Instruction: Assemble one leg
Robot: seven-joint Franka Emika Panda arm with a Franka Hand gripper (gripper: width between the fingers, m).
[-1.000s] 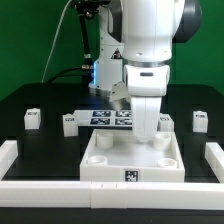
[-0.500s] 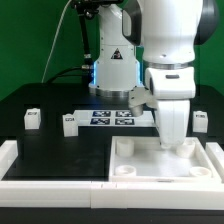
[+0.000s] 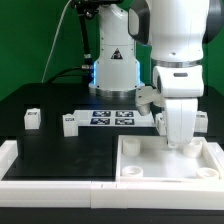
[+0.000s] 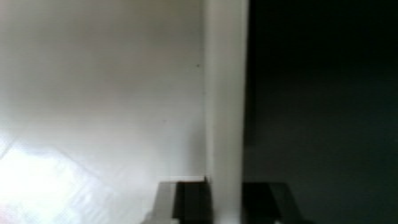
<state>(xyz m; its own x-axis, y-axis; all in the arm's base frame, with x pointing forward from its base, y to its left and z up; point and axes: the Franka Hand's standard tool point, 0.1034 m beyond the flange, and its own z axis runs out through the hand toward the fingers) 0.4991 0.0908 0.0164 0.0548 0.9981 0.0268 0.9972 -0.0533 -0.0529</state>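
My gripper (image 3: 178, 141) is shut on the far wall of the large white tray-like part (image 3: 140, 165), which lies at the front of the exterior view's right. In the wrist view my gripper (image 4: 226, 205) has dark fingers (image 4: 187, 203) on both sides of that upright white wall (image 4: 226, 100). Two legs stand free on the black table, one (image 3: 31, 118) on the exterior view's left and one (image 3: 68, 122) beside the marker board. A third leg (image 3: 201, 121) shows just past my arm on the exterior view's right. A fourth is mostly hidden behind my gripper.
The marker board (image 3: 110, 118) lies at the table's middle back. A white border rail runs along the front (image 3: 60, 185) and up the exterior view's left side (image 3: 8, 155). The robot base (image 3: 112, 70) stands behind the marker board.
My gripper has slid the tray-like part from the front middle to the exterior view's right, up against the right rail. The legs and marker board have not moved.
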